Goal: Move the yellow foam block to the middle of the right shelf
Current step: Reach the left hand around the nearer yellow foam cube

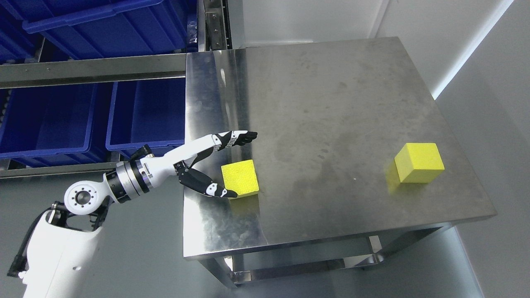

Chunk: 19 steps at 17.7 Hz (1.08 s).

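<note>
Yellow foam block: one cube near the left front of the steel table, resting flat on its top. A second yellow foam cube sits well apart, near the table's right edge.

Blue bins: several, stacked on metal shelving at far left, beside the table's left edge.

Left arm: white with a silver wrist joint, entering from the lower left and reaching over the table's left edge.

Left hand: fingers spread apart, gripping nothing. Long fingers extend above and behind the near cube without touching it; the thumb lies low, its tip at the cube's lower left corner, contact uncertain. The near cube sits just right of the palm, in the gap between fingers and thumb.

Table: brushed steel, smudged, with a lower crossbar visible beneath the front edge.
</note>
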Available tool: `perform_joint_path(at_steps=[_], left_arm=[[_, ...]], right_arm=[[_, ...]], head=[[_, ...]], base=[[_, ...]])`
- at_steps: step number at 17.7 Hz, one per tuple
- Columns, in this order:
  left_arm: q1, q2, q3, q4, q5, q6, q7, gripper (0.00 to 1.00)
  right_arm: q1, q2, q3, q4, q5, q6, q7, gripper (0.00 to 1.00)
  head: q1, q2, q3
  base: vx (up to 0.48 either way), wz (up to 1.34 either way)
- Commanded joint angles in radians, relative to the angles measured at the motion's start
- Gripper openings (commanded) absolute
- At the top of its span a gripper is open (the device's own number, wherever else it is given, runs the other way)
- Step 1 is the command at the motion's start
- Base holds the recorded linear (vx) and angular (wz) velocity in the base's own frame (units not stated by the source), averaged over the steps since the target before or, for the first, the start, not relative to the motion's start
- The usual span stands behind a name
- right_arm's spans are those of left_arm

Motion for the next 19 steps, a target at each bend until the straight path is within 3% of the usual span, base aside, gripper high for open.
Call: perform_joint_path(at_steps=[1,7,10,16,19], left_arm=[[-0.009,0.011,-0.106,0.028,-0.024,0.005,-0.001,0.98],[-0.017,-0.009,-0.107,0.038,-0.023,0.006,-0.001,0.98],[-0.015,-0.009,-0.106,0.047,-0.024,0.005,-0.001,0.92],[-0.015,-0.045,-0.061,0.088,-0.023,0.003,-0.002,0.70],[-0.008,-0.140,0.027,0.096,-0.021,0.002,-0.002,0.50]], right_arm=[[-0.003,-0.017,0.000,-0.017,0.000,0.000,0.000,1.00],[-0.003,-0.017,0.000,-0.017,-0.002,0.000,0.000,1.00],[-0.003,-0.017,0.000,-0.017,-0.002,0.000,0.000,1.00],[-0.002,-0.017,0.000,-0.017,0.000,0.000,0.000,1.00],[-0.003,-0.017,0.000,-0.017,0.000,0.000,0.000,1.00]], head=[[0.0000,0.000,0.000],[0.0000,0.000,0.000],[0.0000,0.000,0.000],[0.0000,0.000,0.000],[0.0000,0.000,0.000]], base=[[-0.010,0.00],[-0.005,0.00],[0.000,0.00],[0.000,0.00],[0.000,0.00]])
